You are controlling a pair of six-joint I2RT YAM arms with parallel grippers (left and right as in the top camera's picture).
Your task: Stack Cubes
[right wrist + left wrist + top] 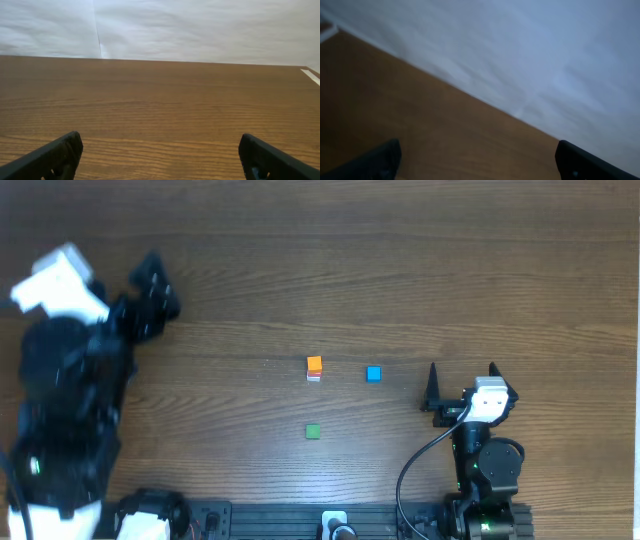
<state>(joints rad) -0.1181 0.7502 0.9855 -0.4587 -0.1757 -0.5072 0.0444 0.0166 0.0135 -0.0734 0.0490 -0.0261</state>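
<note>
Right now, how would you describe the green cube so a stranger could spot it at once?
On the wooden table, find the small cubes near the middle, just left of the right gripper in the top view. The green cube is the one closest to the arm bases, lying alone, while the orange cube and blue cube sit side by side farther away.

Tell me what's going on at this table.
Two robot arms are at a table with small cubes, and neither holds anything. An orange cube sits on what looks like a white cube mid-table; a blue cube and a green cube lie loose nearby on the table. The right gripper is open beside the blue cube; the left gripper is open too, off at the table's left side.
</note>
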